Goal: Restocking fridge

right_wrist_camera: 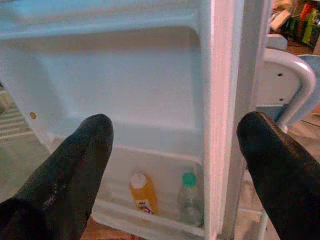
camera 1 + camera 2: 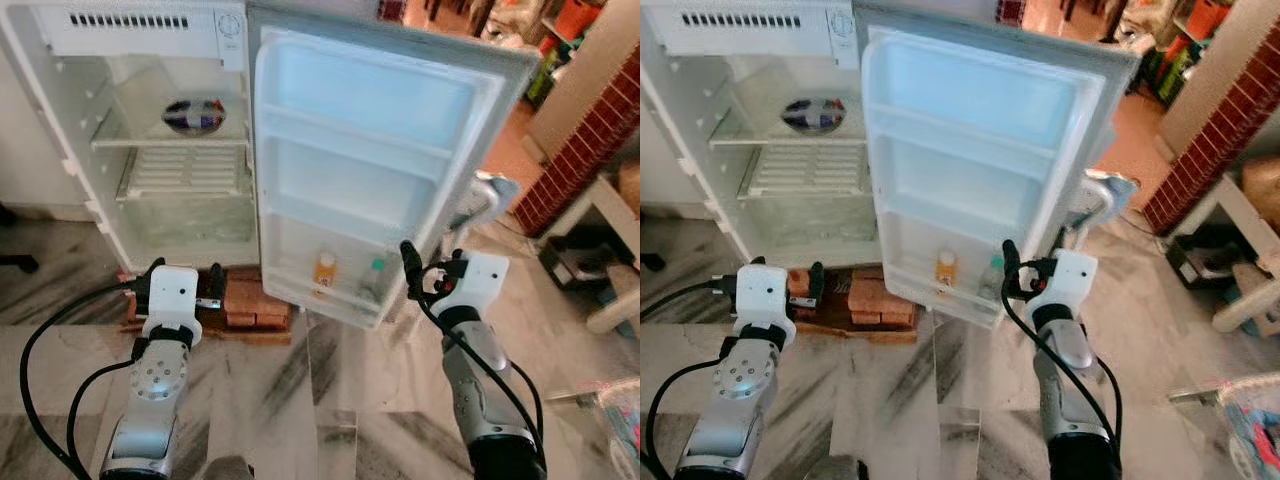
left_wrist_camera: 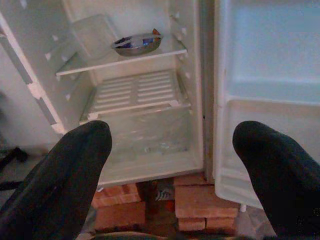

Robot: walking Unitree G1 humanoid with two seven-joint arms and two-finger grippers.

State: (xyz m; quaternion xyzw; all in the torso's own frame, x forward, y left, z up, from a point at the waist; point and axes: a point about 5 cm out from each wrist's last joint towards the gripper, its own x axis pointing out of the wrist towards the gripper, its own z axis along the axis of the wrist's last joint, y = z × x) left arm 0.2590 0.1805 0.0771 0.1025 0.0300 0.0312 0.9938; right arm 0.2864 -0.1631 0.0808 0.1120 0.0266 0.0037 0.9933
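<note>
1. step in hand: judged as the interval between placements. the fridge (image 2: 60, 120) stands open in front of the robot, and both arms are raised toward it with nothing carried
2. left pincer (image 2: 180, 283): held low in front of the main compartment, just above the bricks (image 2: 245, 300) that prop up the cabinet. its fingers (image 3: 65, 175) stand wide apart with nothing between them
3. right pincer (image 2: 425, 270): held near the outer edge of the open door (image 2: 370, 100), level with the lowest door rack (image 2: 340, 300). its fingers (image 1: 70, 165) are also spread wide and empty
4. stock already in place:
   - an orange bottle (image 2: 325, 268) upright in the lowest door rack
   - a clear bottle with a green cap (image 2: 372, 280) beside it in the same rack, slightly apart
   - a metal bowl (image 2: 193, 114) holding dark contents on the upper shelf (image 2: 130, 140)
5. condition of the fridge: white interior, door swung fully open. the wire rack (image 2: 185, 170), the crisper space below it and the two upper door racks hold nothing visible
6. next move, as a judgement: no item to load lies within reach, so the robot probably has to turn away to fetch one. on return, either pincer needs a clear path past the door edge to reach an unfilled rack or shelf
</note>
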